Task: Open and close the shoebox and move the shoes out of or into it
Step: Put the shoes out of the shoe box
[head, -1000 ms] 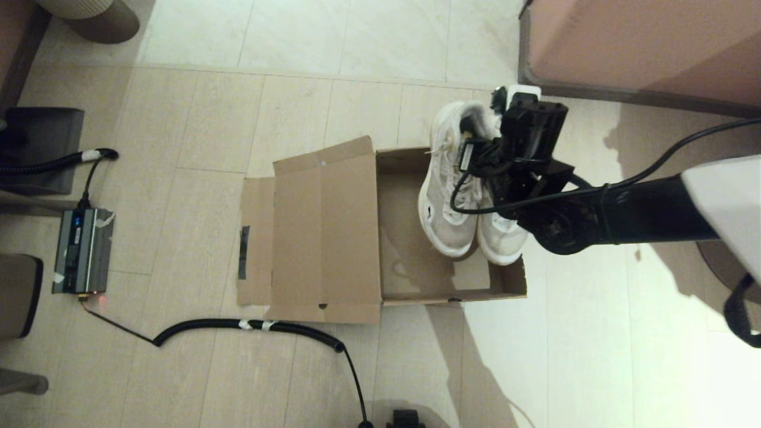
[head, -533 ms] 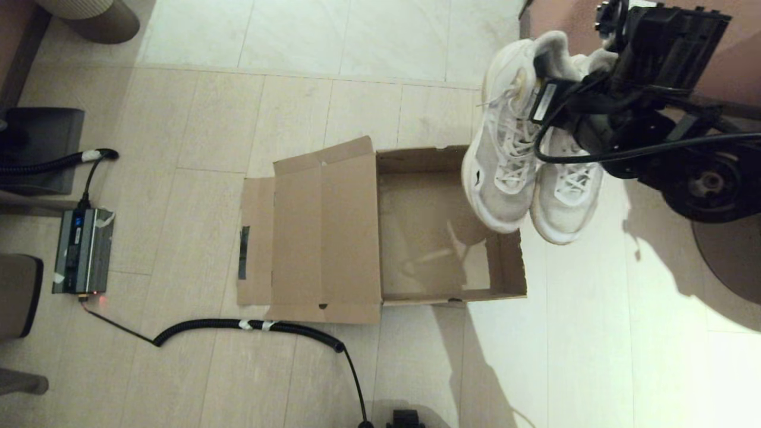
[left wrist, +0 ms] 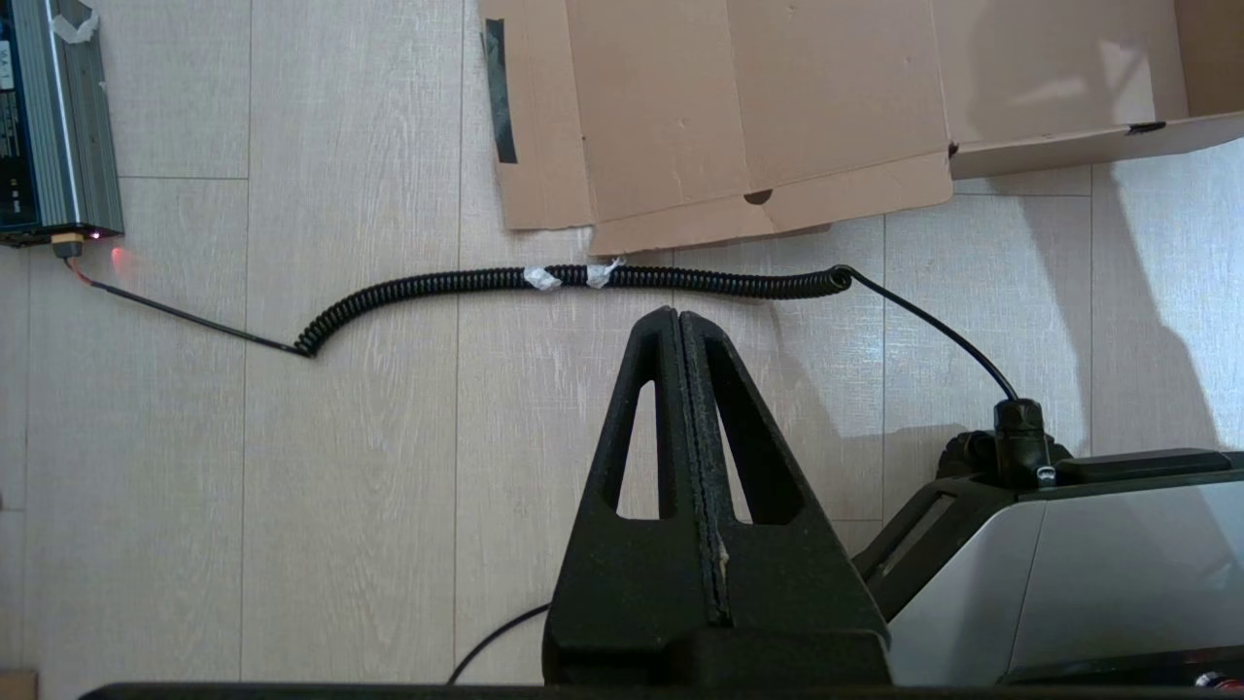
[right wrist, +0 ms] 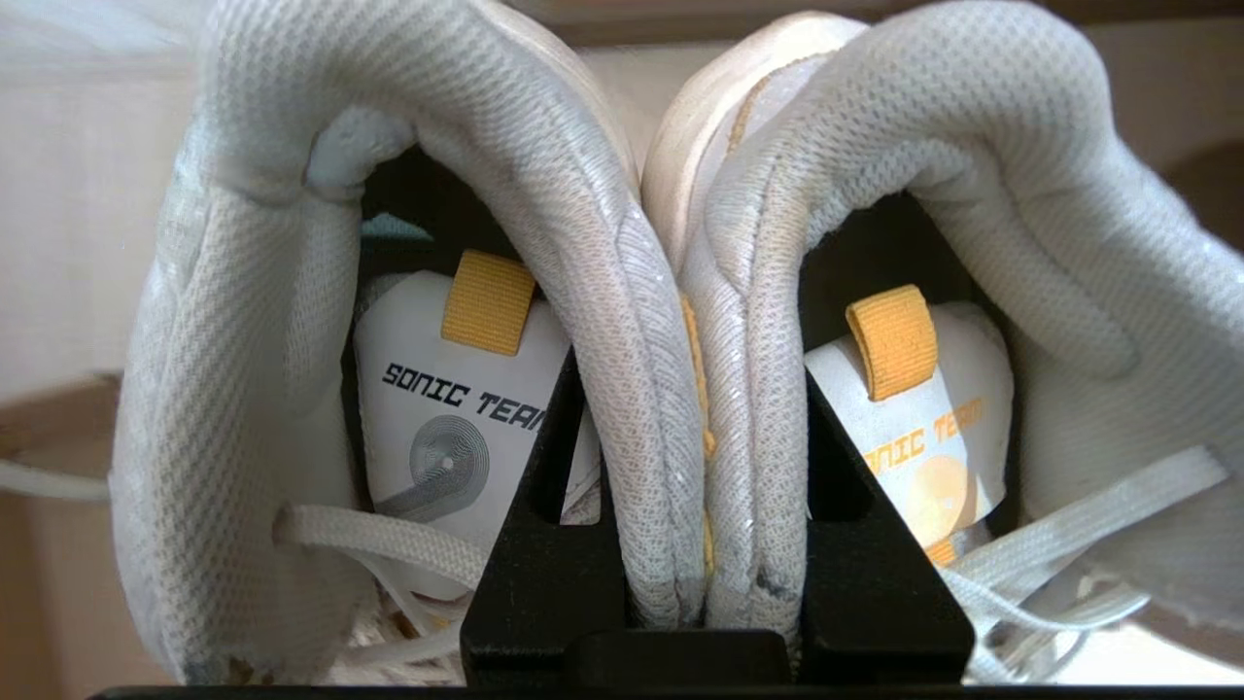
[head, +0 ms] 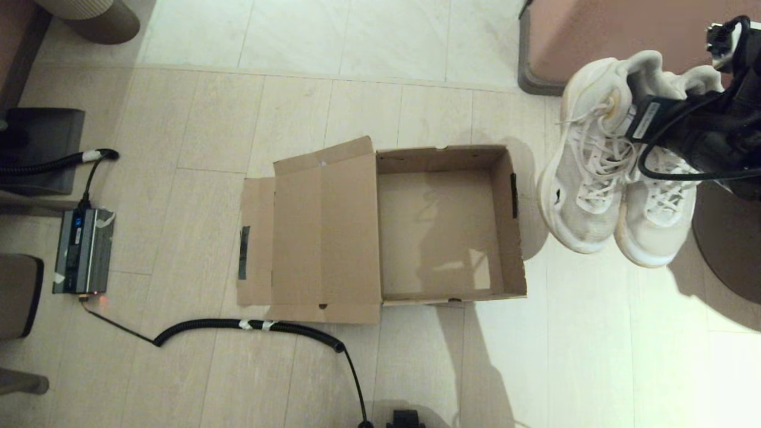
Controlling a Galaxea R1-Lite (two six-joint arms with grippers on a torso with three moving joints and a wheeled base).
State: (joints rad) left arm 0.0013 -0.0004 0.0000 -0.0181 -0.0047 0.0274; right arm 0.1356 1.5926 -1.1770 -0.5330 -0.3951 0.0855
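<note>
The brown shoebox (head: 505, 238) lies open on the floor with nothing inside, its lid (head: 315, 238) folded flat out to the left. The white shoes (head: 618, 178) hang in the air right of the box, toes down. My right gripper (right wrist: 690, 389) is shut on the two inner collars of the shoes (right wrist: 680, 321), one finger inside each shoe beside a yellow tongue tab. My left gripper (left wrist: 678, 316) is shut and holds nothing, held up above the floor in front of the box and lid.
A coiled black cable (head: 255, 326) runs along the floor just in front of the lid. A grey power unit (head: 80, 249) sits at the far left. A pink-brown cabinet (head: 624, 47) stands behind the shoes, and a dark round base (head: 725, 249) lies at the right.
My right gripper has lifted the shoes out of the box and carried them right, past its right wall. The box interior now shows bare. The left arm has not moved.
</note>
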